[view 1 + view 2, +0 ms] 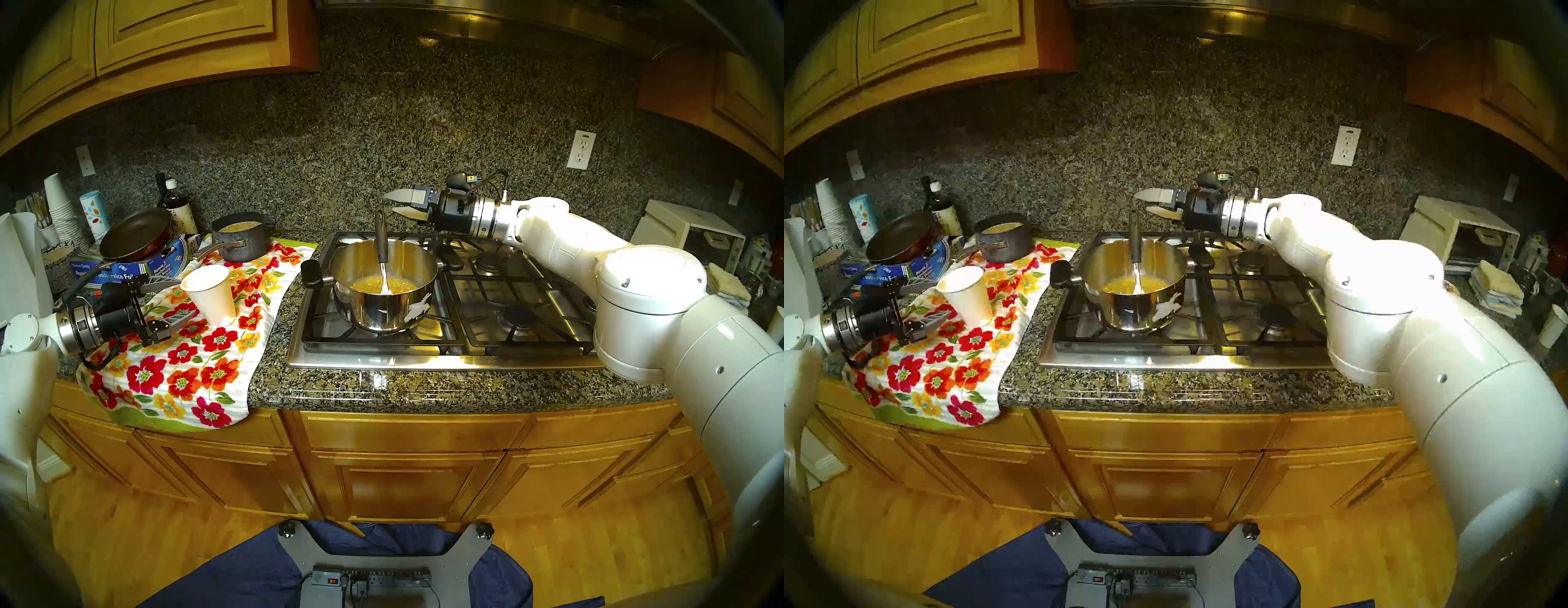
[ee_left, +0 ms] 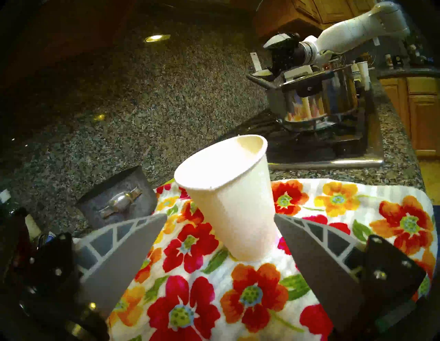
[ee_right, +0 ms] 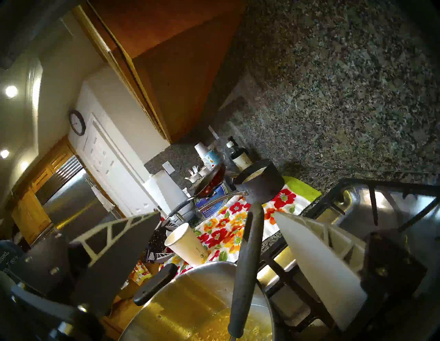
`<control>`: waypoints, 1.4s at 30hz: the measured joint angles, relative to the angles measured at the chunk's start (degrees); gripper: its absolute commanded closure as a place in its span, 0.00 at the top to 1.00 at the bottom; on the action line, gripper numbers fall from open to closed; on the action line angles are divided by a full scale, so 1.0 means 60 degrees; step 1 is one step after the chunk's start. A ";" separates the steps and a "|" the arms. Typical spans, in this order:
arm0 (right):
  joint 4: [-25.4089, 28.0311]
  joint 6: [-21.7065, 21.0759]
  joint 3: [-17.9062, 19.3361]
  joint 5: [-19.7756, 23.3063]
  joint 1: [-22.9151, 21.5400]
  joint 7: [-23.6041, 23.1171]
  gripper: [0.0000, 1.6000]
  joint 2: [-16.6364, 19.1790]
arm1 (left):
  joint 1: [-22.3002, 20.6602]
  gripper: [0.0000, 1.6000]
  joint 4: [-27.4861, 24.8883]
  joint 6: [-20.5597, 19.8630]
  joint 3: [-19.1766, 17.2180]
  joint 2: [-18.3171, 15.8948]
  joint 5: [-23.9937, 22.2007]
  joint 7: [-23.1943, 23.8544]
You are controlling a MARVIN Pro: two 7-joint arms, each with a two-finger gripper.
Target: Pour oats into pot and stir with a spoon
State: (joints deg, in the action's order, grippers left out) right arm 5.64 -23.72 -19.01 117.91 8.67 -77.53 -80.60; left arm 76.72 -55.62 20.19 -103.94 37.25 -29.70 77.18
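Far left: left gripper (image 1: pixel 169 299), jaws apart, empty, level over floral towel (image 1: pixel 199 361), just short of white paper cup (image 1: pixel 211 294) standing upright on it; not touching. Behind: dark grey saucepan (image 1: pixel 244 237) on towel's back edge. Ctr: pot (image 1: pixel 384 286) on front-left burner of stove (image 1: pixel 488 352), black handle twd cup. Oats (image 1: pixel 373 284) inside, at bottom. Spoon (image 1: pixel 382 242) standing in oats, leaning on rim, unheld. Right: right gripper (image 1: pixel 392 204), jaws apart, empty, level just beside spoon handle top.
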 measured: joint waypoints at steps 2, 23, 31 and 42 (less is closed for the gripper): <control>0.0000 0.0000 0.0000 0.0000 0.0000 0.0000 1.00 0.0000 | 0.0056 1.00 -0.0020 -0.0013 -0.0066 -0.0025 -0.0015 0.0040; 0.0000 0.0000 0.0008 -0.0001 0.0000 -0.0025 1.00 0.0002 | 0.0261 1.00 -0.0142 -0.0630 -0.0445 -0.0112 -0.0133 0.0403; 0.0161 -0.0024 -0.0398 -0.0440 -0.0072 -0.0296 1.00 0.0029 | 0.0286 1.00 -0.0169 -0.0690 -0.0500 -0.0108 -0.0122 0.0341; 0.0340 -0.0186 -0.0634 -0.0874 -0.0340 -0.0435 1.00 -0.0075 | 0.0307 1.00 -0.0188 -0.0689 -0.0512 -0.0105 -0.0112 0.0298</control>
State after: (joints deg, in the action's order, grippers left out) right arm 7.68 -24.84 -22.81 112.67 6.63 -80.14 -81.05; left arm 78.56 -56.74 16.06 -107.01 36.62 -30.37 78.96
